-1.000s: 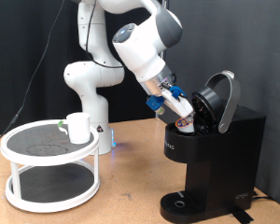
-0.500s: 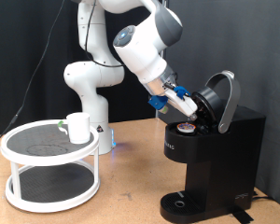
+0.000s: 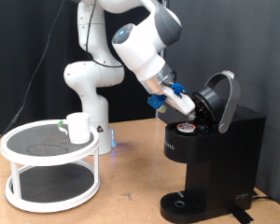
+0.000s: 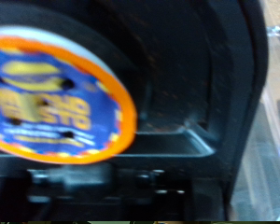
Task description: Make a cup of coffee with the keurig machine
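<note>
The black keurig machine [image 3: 224, 154] stands at the exterior view's right with its rounded lid [image 3: 220, 97] hinged up. A coffee pod [image 3: 186, 128] sits in the open pod holder; in the wrist view its blue and orange foil top [image 4: 51, 98] shows at the left inside the dark chamber [image 4: 196, 84]. My gripper [image 3: 183, 104], with blue brackets, hovers just above the pod, apart from it, and looks open and empty. The white cup [image 3: 78, 127] stands on the round stand at the exterior view's left, far from the gripper.
The cup's stand is a white two-tier round shelf [image 3: 28, 142] on the wooden table [image 3: 131, 191]. The machine's round drip tray [image 3: 181, 203] is bare. The arm's white base [image 3: 89, 89] stands behind the shelf.
A second ago the pod was between my fingers above the holder. It now rests in the holder, and my gripper has let go and lifted slightly up and back.
</note>
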